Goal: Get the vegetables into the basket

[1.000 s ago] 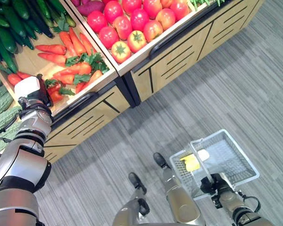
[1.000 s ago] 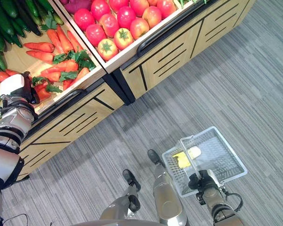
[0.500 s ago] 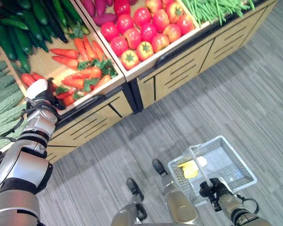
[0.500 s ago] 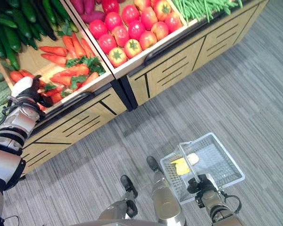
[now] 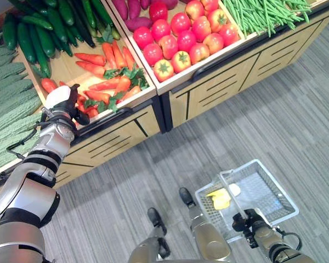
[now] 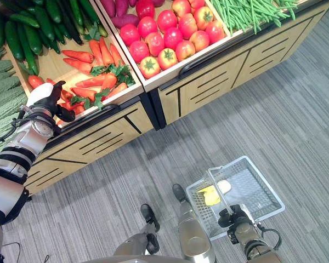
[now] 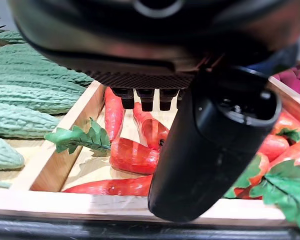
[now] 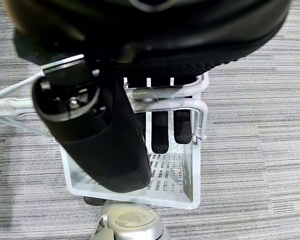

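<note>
Carrots [image 7: 132,155] just past L hand [image 5: 63,102]

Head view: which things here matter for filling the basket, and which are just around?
In the job:
basket, handle in right hand
carrots
left hand, over the carrots

Just around:
tomatoes
cucumbers
green beans
sweet potatoes

Bright, even light across the whole scene, no harsh glare.
Shadows fall soft and short on the grey floor [image 5: 274,109]; in the wrist views the left hand [image 7: 215,145] and right hand [image 8: 90,135] loom dark and blurred up close, with the carrots [image 7: 135,155] beyond the left one fairly crisp.
</note>
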You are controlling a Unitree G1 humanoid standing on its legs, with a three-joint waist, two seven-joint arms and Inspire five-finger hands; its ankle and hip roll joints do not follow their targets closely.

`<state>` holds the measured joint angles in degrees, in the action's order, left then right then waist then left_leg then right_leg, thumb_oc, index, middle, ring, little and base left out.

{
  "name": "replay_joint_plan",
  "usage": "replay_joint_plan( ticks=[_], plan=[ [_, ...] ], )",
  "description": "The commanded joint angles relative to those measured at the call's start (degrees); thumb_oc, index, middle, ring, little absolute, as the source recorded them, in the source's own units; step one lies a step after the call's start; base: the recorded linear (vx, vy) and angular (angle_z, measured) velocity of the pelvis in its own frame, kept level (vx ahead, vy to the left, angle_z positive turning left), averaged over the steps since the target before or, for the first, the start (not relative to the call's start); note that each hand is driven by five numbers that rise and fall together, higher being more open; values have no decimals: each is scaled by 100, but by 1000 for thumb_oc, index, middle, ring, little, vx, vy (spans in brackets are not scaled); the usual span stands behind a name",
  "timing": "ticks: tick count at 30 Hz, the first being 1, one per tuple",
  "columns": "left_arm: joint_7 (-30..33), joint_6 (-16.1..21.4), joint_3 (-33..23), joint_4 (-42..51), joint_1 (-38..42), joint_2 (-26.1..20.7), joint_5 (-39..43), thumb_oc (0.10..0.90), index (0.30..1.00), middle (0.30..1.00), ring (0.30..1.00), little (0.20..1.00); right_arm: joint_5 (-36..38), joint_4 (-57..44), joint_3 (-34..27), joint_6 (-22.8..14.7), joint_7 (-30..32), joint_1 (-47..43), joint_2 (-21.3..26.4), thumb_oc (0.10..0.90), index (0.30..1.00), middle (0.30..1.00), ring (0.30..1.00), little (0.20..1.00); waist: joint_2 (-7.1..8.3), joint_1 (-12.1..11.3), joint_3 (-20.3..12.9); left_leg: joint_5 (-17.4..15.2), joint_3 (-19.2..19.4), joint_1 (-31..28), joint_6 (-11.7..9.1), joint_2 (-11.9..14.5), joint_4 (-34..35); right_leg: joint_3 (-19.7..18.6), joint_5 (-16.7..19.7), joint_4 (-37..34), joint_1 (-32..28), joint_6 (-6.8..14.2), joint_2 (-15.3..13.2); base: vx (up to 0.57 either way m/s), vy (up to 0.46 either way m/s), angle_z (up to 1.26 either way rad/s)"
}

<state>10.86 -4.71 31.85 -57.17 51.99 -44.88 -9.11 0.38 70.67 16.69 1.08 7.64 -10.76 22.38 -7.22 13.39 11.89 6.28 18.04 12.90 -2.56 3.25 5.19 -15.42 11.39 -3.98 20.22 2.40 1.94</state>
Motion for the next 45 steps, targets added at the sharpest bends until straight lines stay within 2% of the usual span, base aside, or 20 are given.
replay_joint_plan(
  ticks=[1, 8, 16, 21, 34, 45],
  plan=[
    [84, -35, 8, -511, 716, -454, -263, 900, 1000, 1000, 1000, 1000, -53, 191, 248, 55, -51, 396, 152, 400, 300, 300, 300, 300, -154, -20, -299, -97, -417, -29, -283, 65, -19, 396, -139, 144, 163, 364, -151, 0, 0, 0],
    [-225, -153, 454, -1399, 1482, -651, -511, 900, 1000, 1000, 1000, 1000, -63, 208, 373, 54, -98, 384, 187, 400, 300, 300, 300, 300, -41, 31, -337, -59, -379, 172, -293, 132, -19, 415, -68, 129, 360, 382, -76, 0, 0, 0],
    [-281, -173, 674, -1625, 1928, -936, -460, 900, 1000, 1000, 1000, 1000, -27, 164, 457, 32, -184, 447, 214, 400, 300, 300, 300, 300, 74, 61, -384, -8, -310, 344, -343, 195, -19, 404, -16, 119, 542, 374, 21, 0, -3, -1],
    [-283, -161, 727, -1635, 2038, -904, -389, 900, 1000, 1000, 1000, 1000, 5, 80, 483, 21, -176, 447, 229, 400, 300, 300, 300, 300, 77, 100, -329, 25, -299, 463, -379, 228, -19, 407, -3, 116, 649, 363, 49, 11, -25, -5],
    [-280, -195, 115, -1734, 1249, -445, -206, 900, 1000, 1000, 1000, 1000, 53, -96, 449, 26, -136, 389, 171, 400, 300, 300, 300, 300, 77, 190, -175, 3, -94, 528, -441, 290, -19, 323, 6, 85, 783, 320, 183, 16, -5, -9],
    [-261, -229, -131, -1833, 990, -78, 16, 900, 1000, 1000, 1000, 1000, 152, -93, 421, 15, -102, 360, 146, 400, 300, 300, 300, 300, 115, 278, -171, -15, -91, 640, -440, 287, -19, 353, 65, 70, 926, 311, 239, 0, 0, 0]
  ],
)
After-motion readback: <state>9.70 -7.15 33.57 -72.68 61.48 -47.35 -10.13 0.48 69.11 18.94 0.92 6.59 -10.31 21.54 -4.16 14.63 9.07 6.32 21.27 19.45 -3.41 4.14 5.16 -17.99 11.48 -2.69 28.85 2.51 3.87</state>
